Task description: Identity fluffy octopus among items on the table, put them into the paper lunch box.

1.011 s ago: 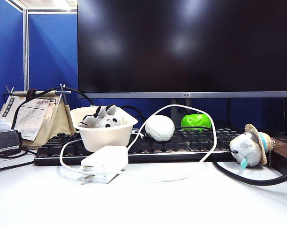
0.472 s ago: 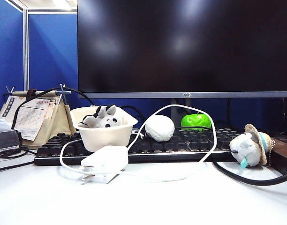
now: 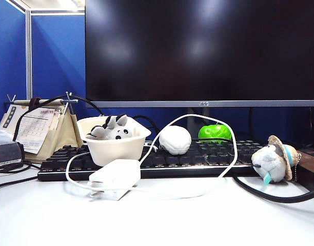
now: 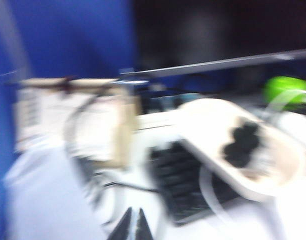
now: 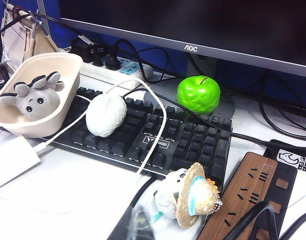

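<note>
The fluffy octopus (image 3: 112, 131) is a small grey plush with dark-tipped tentacles, and it lies inside the cream paper lunch box (image 3: 114, 149), which rests on the left end of the keyboard. The right wrist view shows the octopus (image 5: 35, 100) face up in the box (image 5: 24, 131), far from my right gripper (image 5: 141, 226), which is shut, empty and well above the table. The left wrist view is smeared by motion. In it my left gripper (image 4: 133, 227) has its dark tips almost together and holds nothing, apart from the blurred box (image 4: 213, 165) and octopus (image 4: 241, 145). Neither gripper shows in the exterior view.
A black keyboard (image 3: 198, 160) lies under the monitor (image 3: 203, 51), with a white ball (image 3: 174, 139) on it and a green apple (image 3: 214, 132) behind it. A white power adapter (image 3: 115, 175) with a looping cable lies in front. A straw-hat plush (image 3: 274, 160), a wooden power strip (image 5: 243, 200) and a desk calendar (image 3: 36, 128) flank them.
</note>
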Controlling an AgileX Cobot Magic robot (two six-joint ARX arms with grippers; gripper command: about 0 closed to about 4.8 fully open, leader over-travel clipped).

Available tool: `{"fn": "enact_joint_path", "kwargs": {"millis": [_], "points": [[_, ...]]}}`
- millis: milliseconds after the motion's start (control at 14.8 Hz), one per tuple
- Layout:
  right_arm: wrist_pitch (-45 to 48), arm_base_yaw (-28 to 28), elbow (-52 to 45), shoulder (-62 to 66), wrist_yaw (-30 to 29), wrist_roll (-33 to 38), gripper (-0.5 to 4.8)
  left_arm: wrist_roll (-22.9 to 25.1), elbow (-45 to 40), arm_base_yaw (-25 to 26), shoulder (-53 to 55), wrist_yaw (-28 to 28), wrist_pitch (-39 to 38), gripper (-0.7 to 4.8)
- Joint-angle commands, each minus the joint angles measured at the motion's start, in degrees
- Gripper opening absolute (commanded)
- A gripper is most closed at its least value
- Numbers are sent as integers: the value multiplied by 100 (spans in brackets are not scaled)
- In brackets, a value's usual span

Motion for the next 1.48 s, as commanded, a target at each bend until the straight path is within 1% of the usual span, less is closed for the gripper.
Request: {"fn": "enact_joint_path", "kwargs": {"millis": [67,202,472,539,674,742,944,1011,1146,1213,1483], "points": [[66,0,13,-9,-11,22,-6,-46,0,656,-15,13,72,-5],[68,0,13,-9,-11,22,-6,-42,-116,780,-15,15,116,-5],[68,0,13,-9,-11,22,-6,-81,-531,778,-15,57,494,-5],[66,0,13,-9,-11,22,-6,-81,-584,778,-15,22,608,-5],[66,0,13,-9,-11,22,-6,-90,-717,780,-15,-225,953,-5],[66,0,13,-9,-11,22,-6,-170,-793,780,-15,-256,1152,-5],[66,0,13,-9,-11,22,-6,-216,-894,780,-15,-273,1248,-5],[68,0,13,-9,-11,22,-6,-271,-922,780,-15,-356,1246,-5],[66,0,13,-9,-11,22,-6,-516,-1043,780,-15,-573,1349,-5],[66,0,13,-9,-11,22,-6,-570,-1143,780,-15,-605,1541,-5],[66,0,13,-9,-11,22,-6,-605,-1196,780,-15,-608,1679,-5]]}}
